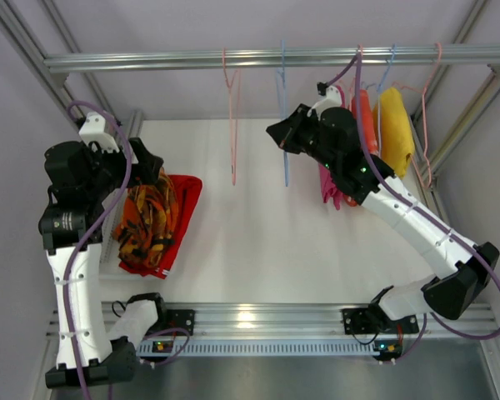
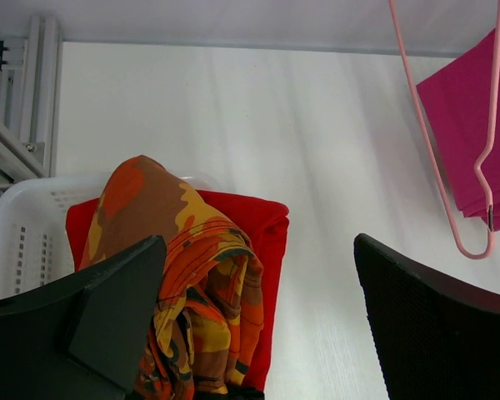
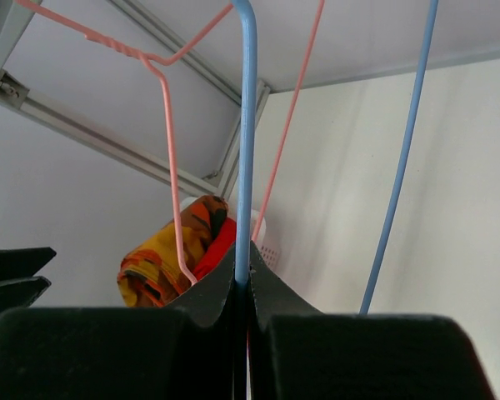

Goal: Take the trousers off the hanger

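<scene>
Looking like the tail end of this one: both trousers are off the hangers, the patterned pair [image 2: 200,283] heaped on the red pair [image 2: 267,242] in the basket [image 2: 25,242], right under the left fingers [image 2: 108,308]. Those are spread wide with nothing in them. Meanwhile the right fingers [image 3: 217,292] are clenched on the wire of a bare blue hanger [image 3: 246,125], with a pink hanger [image 1: 233,125] just beyond. My guess for next: let that wire go gently so it doesn't swing, then pull back clear of the magenta cloth [image 1: 329,187] hanging behind them.
</scene>
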Tool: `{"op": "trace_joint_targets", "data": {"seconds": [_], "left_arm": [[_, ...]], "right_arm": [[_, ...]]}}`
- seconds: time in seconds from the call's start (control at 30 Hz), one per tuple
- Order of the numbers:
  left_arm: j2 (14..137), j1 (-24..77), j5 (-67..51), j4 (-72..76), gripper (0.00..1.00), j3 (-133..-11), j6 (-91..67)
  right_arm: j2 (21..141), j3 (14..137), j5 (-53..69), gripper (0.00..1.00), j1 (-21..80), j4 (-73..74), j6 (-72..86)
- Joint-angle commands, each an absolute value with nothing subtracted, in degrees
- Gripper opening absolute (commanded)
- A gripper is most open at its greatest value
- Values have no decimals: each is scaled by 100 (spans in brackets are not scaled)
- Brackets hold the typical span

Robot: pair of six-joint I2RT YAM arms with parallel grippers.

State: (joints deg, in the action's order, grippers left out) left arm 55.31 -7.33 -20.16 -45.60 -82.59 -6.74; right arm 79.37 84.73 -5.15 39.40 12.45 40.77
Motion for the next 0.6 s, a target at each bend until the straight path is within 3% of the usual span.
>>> {"op": "trace_joint_targets", "data": {"seconds": [0.0, 0.57], "left_arm": [[5388, -756, -2232, -4518, 99, -8279, -852], [5335, -747, -2206, -4342, 99, -8068, -870]], "right_arm": [[8007, 8499, -563, 0, 4034, 686, 3964], [8235, 8745, -439, 0, 3867, 140, 3797]]}}
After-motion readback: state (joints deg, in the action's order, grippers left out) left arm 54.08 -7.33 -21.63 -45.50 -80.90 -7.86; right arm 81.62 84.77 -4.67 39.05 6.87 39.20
